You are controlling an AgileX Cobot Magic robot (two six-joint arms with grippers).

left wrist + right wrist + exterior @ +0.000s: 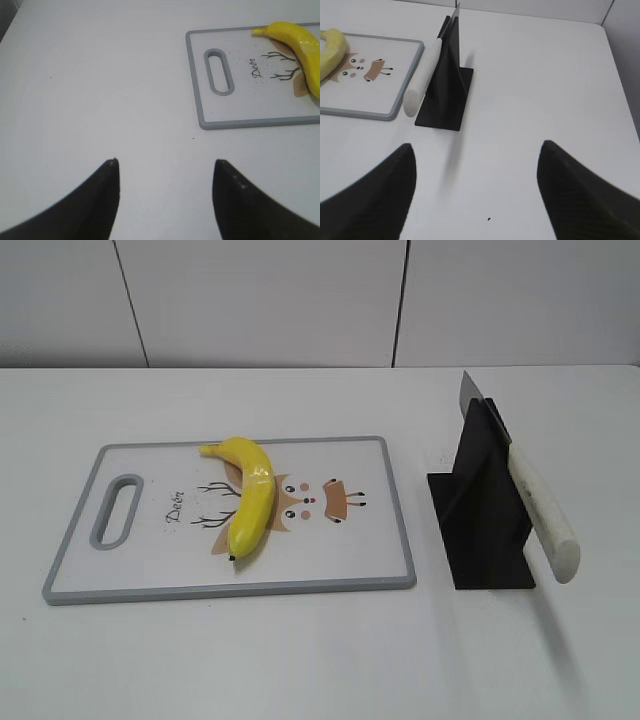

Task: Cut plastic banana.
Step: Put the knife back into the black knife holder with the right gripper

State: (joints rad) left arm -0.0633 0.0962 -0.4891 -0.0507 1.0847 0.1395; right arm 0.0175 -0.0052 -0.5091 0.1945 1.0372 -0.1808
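White tabletop (300,660) runs back to a pale panelled wall. On the left lies a grey-rimmed cutting board (400,540) with a deer print; the plastic banana (250,502) rests on its middle, stem at 11 o'clock, dark tip at 6. At 3 o'clock of the board stands a black knife stand (480,530) holding a white-handled knife (540,510) — blade up, handle slanting down. Only the wrist views show the arms: the left gripper (165,170) hovers over bare table at 7 o'clock of the board, jaws spread, empty; the right gripper (477,155) hangs at 5 o'clock of the stand, likewise wide apart, empty.
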